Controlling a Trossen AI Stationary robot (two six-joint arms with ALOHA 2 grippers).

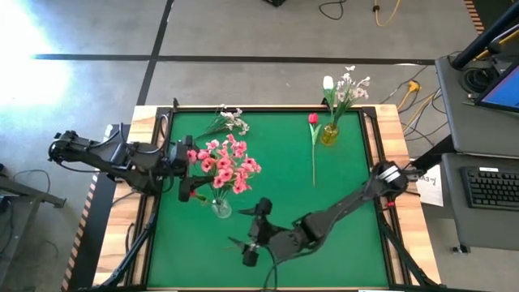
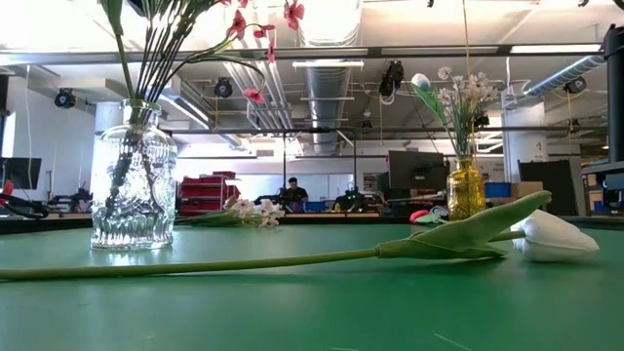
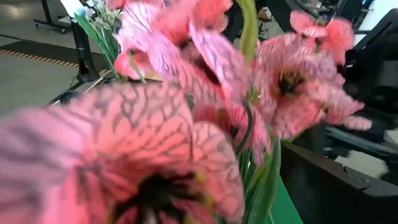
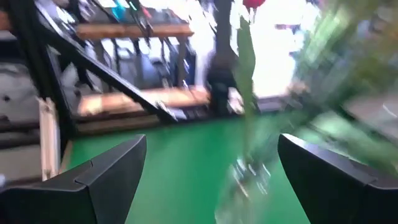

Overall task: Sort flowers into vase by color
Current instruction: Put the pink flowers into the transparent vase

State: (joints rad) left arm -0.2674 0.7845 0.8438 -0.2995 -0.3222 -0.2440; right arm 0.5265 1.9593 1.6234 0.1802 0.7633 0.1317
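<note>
Green mat (image 1: 268,154): your pink blossom sprays (image 1: 227,165) stand in the clear glass vase (image 1: 221,208) near the left side. Left gripper (image 1: 188,172) sits just beside those blooms, fingers spread, holding nothing. Right gripper (image 1: 253,231) hangs over the near mat beside that vase, fingers (image 4: 102,174) spread wide, empty. White flowers fill the yellow vase (image 1: 329,134); a red tulip (image 1: 313,148) and a white-blossom spray (image 1: 227,122) lie loose on the mat

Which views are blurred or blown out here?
Left wrist view: the pink flowers sit too close, out of focus. Right wrist view: motion-smeared, with the background blown out. High view: glare on the floor at top left. Low view: sharp, though ceiling lights glare.
</note>
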